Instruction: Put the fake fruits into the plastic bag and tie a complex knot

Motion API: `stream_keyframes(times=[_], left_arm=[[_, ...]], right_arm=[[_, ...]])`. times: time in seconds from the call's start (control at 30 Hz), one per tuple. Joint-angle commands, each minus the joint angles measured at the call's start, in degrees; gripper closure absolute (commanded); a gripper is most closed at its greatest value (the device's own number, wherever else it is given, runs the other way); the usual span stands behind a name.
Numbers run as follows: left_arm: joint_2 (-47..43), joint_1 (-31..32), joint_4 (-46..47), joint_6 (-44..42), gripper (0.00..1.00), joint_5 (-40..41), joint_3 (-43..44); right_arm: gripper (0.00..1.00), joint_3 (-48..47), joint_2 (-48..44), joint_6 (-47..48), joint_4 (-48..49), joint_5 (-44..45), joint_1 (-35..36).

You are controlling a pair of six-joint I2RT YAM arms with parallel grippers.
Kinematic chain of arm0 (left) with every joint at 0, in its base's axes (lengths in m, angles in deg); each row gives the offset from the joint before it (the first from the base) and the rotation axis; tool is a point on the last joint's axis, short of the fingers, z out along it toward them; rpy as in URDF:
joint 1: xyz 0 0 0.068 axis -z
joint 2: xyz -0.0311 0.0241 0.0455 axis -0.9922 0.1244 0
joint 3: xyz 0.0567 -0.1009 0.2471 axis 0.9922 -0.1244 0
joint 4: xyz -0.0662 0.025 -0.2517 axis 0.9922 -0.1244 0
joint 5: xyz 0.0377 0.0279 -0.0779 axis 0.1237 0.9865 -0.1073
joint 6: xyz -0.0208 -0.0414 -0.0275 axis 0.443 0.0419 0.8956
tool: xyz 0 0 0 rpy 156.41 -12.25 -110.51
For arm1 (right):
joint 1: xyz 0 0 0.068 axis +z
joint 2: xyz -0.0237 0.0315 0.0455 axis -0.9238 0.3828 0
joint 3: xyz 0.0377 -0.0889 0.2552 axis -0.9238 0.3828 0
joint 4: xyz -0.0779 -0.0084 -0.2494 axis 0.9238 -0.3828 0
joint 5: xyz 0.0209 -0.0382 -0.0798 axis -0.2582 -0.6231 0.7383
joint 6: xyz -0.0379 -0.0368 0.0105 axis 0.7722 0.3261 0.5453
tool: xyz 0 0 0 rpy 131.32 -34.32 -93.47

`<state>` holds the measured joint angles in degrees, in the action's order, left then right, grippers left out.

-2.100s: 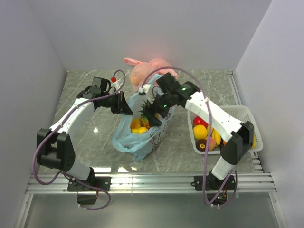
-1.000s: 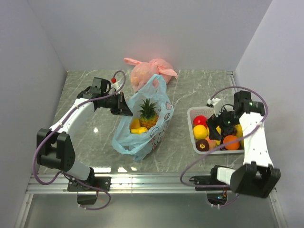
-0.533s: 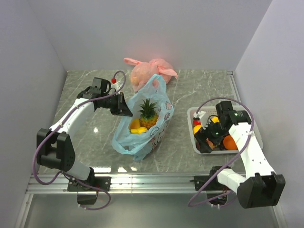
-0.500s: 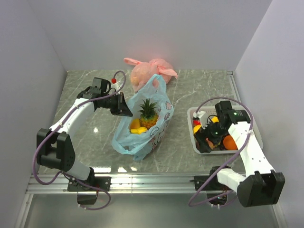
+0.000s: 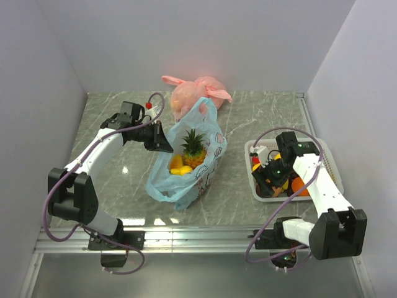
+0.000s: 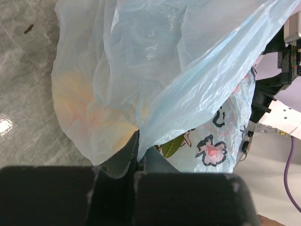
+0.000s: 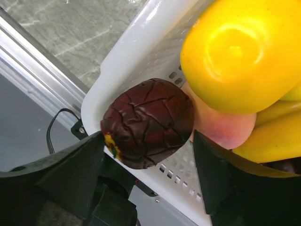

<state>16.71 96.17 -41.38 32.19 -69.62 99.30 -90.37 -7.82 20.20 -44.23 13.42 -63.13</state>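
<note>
The light-blue plastic bag (image 5: pixel 186 171) stands near the middle of the bench (image 5: pixel 111 186), mouth open upward. The left hand (image 5: pixel 162 141) is at the left rim of the bag. In the left wrist view the left hand (image 6: pixel 138 141) is fully closed, with a fold of the bag film (image 6: pixel 164 70) pinched between its fingers (image 6: pixel 120 160). Inside the bag, the pineapple (image 5: pixel 193 149) stands upright with its green crown up, and small yellow fruits (image 5: pixel 181 166) lie just beside its base on the near side. The pink-orange knotted bag (image 5: pixel 195 93) lies at the far edge of the bench, just behind the plastic bag. The white basket (image 5: pixel 332 177) sits at the right near corner of the bench. The right hand (image 5: pixel 273 177) is lowered into the left near part of the basket. In the right wrist view the right hand (image 7: pixel 148 141) is wide open, with one finger on each side of a dark maroon fruit (image 7: pixel 148 120). Contact between the fingers and this fruit cannot be confirmed. The dark maroon fruit rests against the basket rim (image 7: pixel 136 52). A peach fruit (image 7: pixel 221 127) touches it, and a large yellow fruit (image 7: pixel 240 52) lies against the peach fruit.
</note>
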Motion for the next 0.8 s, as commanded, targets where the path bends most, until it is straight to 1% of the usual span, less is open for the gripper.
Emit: stream_keyframes(times=[0.0, 0.03, 0.07, 0.17, 0.23, 0.3, 0.33, 0.37, 0.43, 0.47, 0.53, 0.57, 0.63, 0.67, 0.7, 0.73, 0.77], left_arm=[[-0.4, 0.0, 0.5, -0.9, 1.00, -0.9, 0.0], [-0.4, 0.0, 0.5, -0.9, 0.99, -0.9, 0.1], [-0.2, 0.0, 0.5, -0.9, 0.99, -0.9, 0.3], [0.0, 0.0, 0.2, -1.1, 0.99, -0.9, 0.9], [0.0, 0.0, -0.3, -1.3, 1.00, -0.8, 1.2], [-0.1, 0.0, -0.4, -1.4, 1.00, -0.8, 1.3], [-0.1, 0.0, -0.3, -1.3, 0.99, -0.9, 1.2], [-0.2, 0.0, -0.3, -1.3, 1.00, -0.9, 1.1], [-0.3, 0.0, -0.3, -1.3, 0.99, -1.0, 1.1], [-0.3, 0.0, -0.3, -1.2, 1.00, -1.1, 1.1], [-0.2, 0.0, -0.3, -1.3, 0.99, -1.2, 1.3], [-0.1, 0.0, -0.3, -1.3, 1.00, -1.2, 1.4], [0.0, 0.0, -0.3, -1.5, 0.99, -1.0, 1.5], [0.3, 0.0, -0.1, -1.5, 0.99, -0.9, 1.5], [0.6, 0.0, 0.0, -1.5, 0.99, -0.9, 1.6], [0.7, 0.0, 0.2, -1.7, 0.99, -0.6, 1.6], [0.8, 0.0, 0.4, -1.7, 1.00, -0.3, 1.6]], right_arm=[[0.24, 0.3, 0.1, -0.2, 0.3, 0.0, 0.4], [0.28, 0.2, -0.1, -0.1, 0.4, -0.2, 0.2], [0.40, 0.0, -0.2, -0.1, 0.3, -0.3, 0.3], [0.56, -2.0, -0.6, -0.1, -1.1, -0.3, 0.2], [0.63, -3.9, -1.5, 0.4, -2.7, 0.4, -0.8], [0.69, -7.9, -1.9, 1.0, -4.2, 1.0, -2.0], [0.69, -9.5, -1.9, 1.5, -5.6, 1.1, -2.5], [0.70, -13.1, -1.8, 1.8, -6.3, 1.0, -3.8], [0.70, -17.0, -1.0, 2.1, -7.4, 0.2, -4.1], [0.70, -21.3, -0.5, 2.1, -7.7, -1.1, -5.6], [0.70, -26.2, 1.8, 1.1, -8.1, -4.2, -5.6], [0.70, -31.4, 3.1, 0.4, -7.9, -8.3, -5.3], [0.70, -36.4, 7.2, -3.1, -5.6, -11.1, -1.7], [0.70, -40.8, 8.6, -4.8, -3.9, -12.2, -0.2], [0.71, -42.9, 10.1, -8.1, -2.0, -13.5, 3.3], [0.71, -44.9, 12.7, -9.3, 1.6, -13.9, 5.0], [0.71, -48.9, 14.2, -10.8, 3.5, -13.9, 7.3]])
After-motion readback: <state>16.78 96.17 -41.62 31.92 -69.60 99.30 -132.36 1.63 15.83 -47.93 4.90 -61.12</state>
